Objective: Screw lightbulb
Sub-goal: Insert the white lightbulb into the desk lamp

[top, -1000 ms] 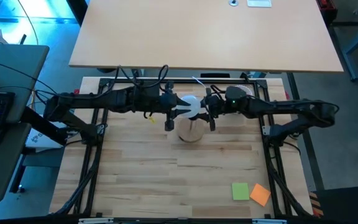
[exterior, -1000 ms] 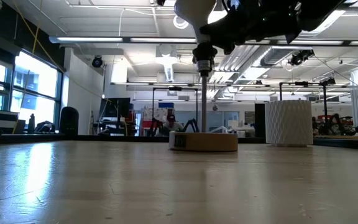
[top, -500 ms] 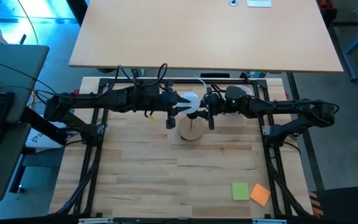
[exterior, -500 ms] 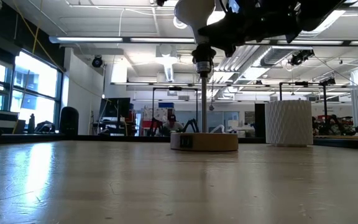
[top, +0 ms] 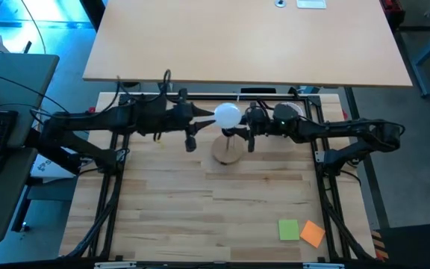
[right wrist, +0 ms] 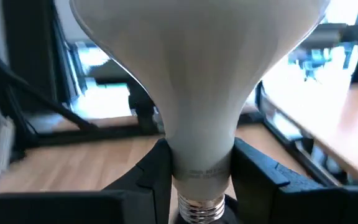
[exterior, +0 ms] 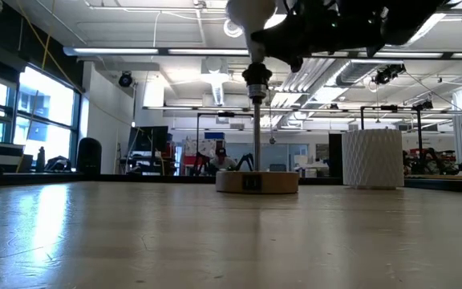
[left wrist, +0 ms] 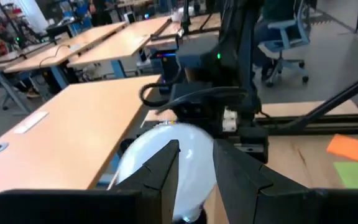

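The white frosted lightbulb [top: 228,116] stands upright, globe up, over the black socket [exterior: 255,78] on top of the thin post of the round wooden stand [top: 228,152]. My right gripper [top: 235,134] reaches in level from the table's right and is shut on the bulb. My left gripper [top: 197,128] hangs to the bulb's left, a short way off it. Its fingers [left wrist: 165,169] stand a narrow gap apart with nothing between them; the bulb [left wrist: 166,158] shows beyond them. Whether the bulb's threads sit in the socket cannot be told. My right gripper pinches the bulb's narrow neck [right wrist: 201,155] between its two fingers, just above the metal screw threads [right wrist: 199,208]. The fingers come level from the table's right. The bulb stands upright in the hold, globe up and base down over the stand's socket.
A white ribbed cup [exterior: 373,158] stands at the back right, behind my right gripper. A green sticky note [top: 288,229] and an orange one [top: 313,234] lie at the near right. The wooden table [top: 163,209] is bare in front of the stand.
My left gripper has drawn back from the bulb toward the table's left edge and risen. The stand has turned a little about its post: the dark mark on its base has come round to the front. It has also shifted slightly.
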